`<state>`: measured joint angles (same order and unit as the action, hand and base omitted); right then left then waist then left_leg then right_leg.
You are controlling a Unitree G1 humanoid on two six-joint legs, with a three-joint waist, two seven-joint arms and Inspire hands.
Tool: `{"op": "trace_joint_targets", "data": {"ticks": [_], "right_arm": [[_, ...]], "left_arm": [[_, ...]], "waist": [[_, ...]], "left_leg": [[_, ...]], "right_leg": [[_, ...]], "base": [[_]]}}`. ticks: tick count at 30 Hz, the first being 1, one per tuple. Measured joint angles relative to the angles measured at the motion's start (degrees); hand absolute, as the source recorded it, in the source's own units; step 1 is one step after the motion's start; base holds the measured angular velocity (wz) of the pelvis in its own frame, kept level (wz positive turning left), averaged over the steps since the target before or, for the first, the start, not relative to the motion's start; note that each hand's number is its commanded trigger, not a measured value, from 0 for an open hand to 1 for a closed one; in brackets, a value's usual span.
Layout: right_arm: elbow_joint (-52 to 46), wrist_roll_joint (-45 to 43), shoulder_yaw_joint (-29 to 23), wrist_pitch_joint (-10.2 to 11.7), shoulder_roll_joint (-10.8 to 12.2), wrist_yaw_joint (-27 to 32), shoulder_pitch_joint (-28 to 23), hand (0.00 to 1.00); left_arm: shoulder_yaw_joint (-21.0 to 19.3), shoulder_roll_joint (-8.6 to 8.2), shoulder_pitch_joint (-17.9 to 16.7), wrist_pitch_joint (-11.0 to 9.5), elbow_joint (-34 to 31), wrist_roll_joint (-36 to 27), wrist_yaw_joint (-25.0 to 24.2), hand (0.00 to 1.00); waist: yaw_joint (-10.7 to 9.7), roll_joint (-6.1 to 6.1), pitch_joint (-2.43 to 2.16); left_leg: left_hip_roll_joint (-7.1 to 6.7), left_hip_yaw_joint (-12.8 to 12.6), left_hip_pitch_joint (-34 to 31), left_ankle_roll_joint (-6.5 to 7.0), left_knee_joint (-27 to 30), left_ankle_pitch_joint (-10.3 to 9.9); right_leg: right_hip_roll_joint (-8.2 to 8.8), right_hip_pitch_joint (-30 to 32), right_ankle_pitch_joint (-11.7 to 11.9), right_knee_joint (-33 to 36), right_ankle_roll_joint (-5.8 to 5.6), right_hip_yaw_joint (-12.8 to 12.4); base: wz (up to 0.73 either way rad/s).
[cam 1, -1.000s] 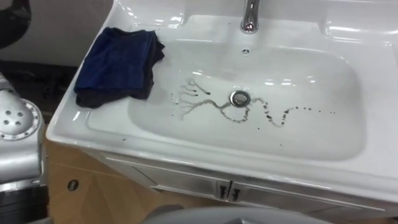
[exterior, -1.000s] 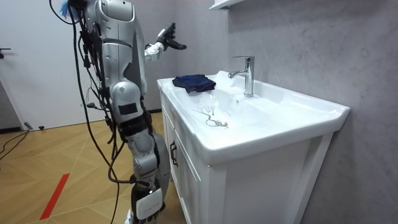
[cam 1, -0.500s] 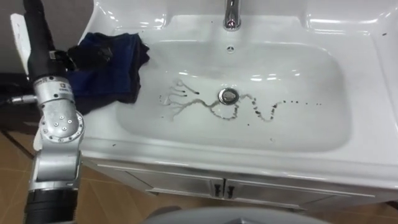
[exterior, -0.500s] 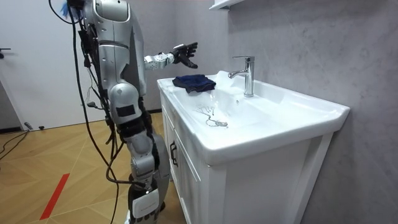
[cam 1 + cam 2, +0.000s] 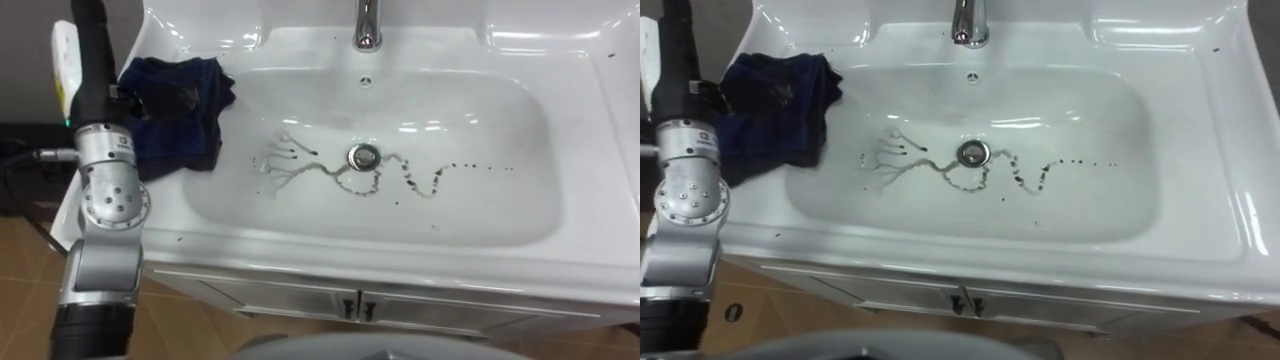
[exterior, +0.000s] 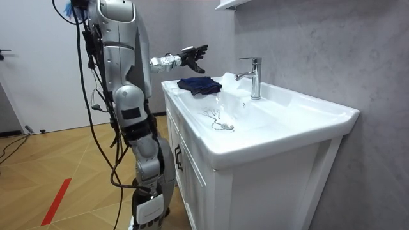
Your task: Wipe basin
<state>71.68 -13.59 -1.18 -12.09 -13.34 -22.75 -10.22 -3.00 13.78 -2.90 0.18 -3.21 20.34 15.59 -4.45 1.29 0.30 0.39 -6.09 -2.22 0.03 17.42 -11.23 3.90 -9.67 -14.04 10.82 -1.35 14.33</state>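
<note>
Plainly the basin (image 5: 480,215) is not yet wiped. A dark, branching stain (image 5: 340,175) winds across its floor, lower than the left hand (image 6: 193,55) and off to that hand's right. The stain's long axis runs side to side, from the branched end nearest the hand, round the drain (image 5: 362,155), to a dotted tail on the side far from the hand.

Just below the hand, on the basin's left rim, lies a crumpled blue cloth (image 5: 185,135), one edge spilling toward the bowl. In the room view the hand hangs in the air above the cloth, apart from it, with its fingers spread fairly straight and holding nothing.

The coming move, I judge, turns on that gap. The cloth lies almost straight down from the palm, so the hand would drop and close on it, then carry it right and down into the bowl along the stain's length. The cloth is on the left arm's side, so this hand is the one placed for it.

A second ago the arm was raised higher and drawn back, the hand well short of the cloth. Half a second ago it had reached out over the rim. Now it sits slightly lower. Cloth and stain have not moved; the shift in the eye views is the camera's own.
</note>
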Motion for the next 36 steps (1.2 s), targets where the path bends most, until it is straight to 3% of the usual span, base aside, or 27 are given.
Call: {"op": "trace_joint_targets", "data": {"ticks": [12, 14, 22, 27, 36], "right_arm": [[1.9, 1.0, 2.4, -1.8, 0.1, 0.2, 2.1, 0.0], [1.9, 1.0, 2.4, -1.8, 0.2, 0.4, 2.2, 0.0], [2.0, 0.7, 2.8, -1.8, 0.2, 0.7, 2.6, 0.0], [1.8, 0.8, 3.9, -1.8, 0.2, 1.1, 3.4, 0.0], [1.3, 0.8, 4.4, -1.8, 0.1, 2.2, 3.4, 0.0]], "left_arm": [[3.4, -0.44, -0.6, 3.2, 6.7, 6.4, -2.8, 0.0], [3.4, -0.66, -0.9, 4.5, 7.5, 6.8, -2.8, 0.0], [3.3, -1.36, -1.8, 6.1, 7.4, 10.9, -2.9, 0.0], [3.3, -1.36, -1.9, 6.5, 7.4, 11.9, -2.8, 0.0], [3.4, -1.36, -3.4, 7.1, 7.4, 12.3, -2.5, 0.0]], "waist": [[-0.1, -0.25, 0.13], [0.0, -0.32, 0.1], [0.2, -0.59, -0.37], [0.3, -0.41, -0.54], [0.2, -0.12, -0.44]], "left_leg": [[0.05, -0.2, -0.2, 0.08, 0.2, 0.0], [-0.01, -0.2, -0.3, 0.1, 0.2, 0.0], [-0.13, -0.4, -0.4, 0.2, 0.4, 0.1], [-0.1, -0.8, -0.5, 0.2, 0.3, 0.1], [-0.12, -0.9, -0.2, 0.2, 0.1, 0.1]], "right_leg": [[-0.02, -0.2, 0.1, -0.2, 0.14, -0.1], [-0.02, -0.1, 0.1, -0.4, 0.14, -0.2], [0.0, 0.0, 0.1, -1.1, 0.14, -0.8], [0.05, 0.2, 0.1, -1.1, 0.14, -0.9], [0.07, 0.1, 0.1, -1.1, 0.14, -1.3]], "base": [[0.0], [0.0], [0.0], [-0.01], [-0.01]]}}
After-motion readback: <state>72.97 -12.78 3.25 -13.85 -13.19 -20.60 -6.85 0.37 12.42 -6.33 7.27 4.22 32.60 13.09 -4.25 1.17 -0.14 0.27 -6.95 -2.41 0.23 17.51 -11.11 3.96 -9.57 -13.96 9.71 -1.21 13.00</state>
